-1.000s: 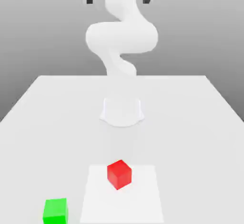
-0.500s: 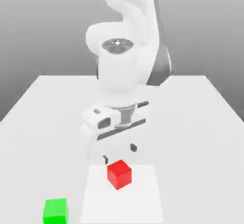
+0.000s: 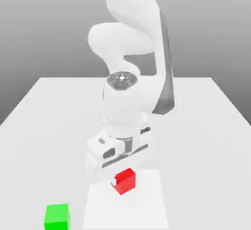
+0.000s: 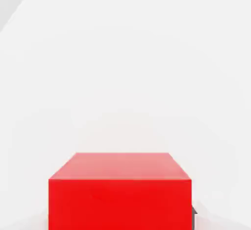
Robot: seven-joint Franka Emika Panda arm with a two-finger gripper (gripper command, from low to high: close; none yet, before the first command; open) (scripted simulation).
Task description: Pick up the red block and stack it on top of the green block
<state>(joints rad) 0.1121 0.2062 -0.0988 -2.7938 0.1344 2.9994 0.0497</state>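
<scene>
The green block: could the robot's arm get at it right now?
Probably not straight away: the fingers are down at the red block, off to one side. Nothing seems to stand around the green block, though, so the way looks free afterwards.

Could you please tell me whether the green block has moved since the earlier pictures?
No. In the exterior view, the green block sits at the same place, beyond the left edge of the white sheet.

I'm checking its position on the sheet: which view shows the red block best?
The exterior view: the red block appears there on the white sheet, with the green block nearby for reference. The hand view gives a close-up of two red faces, cut off by the picture's edge.
</scene>
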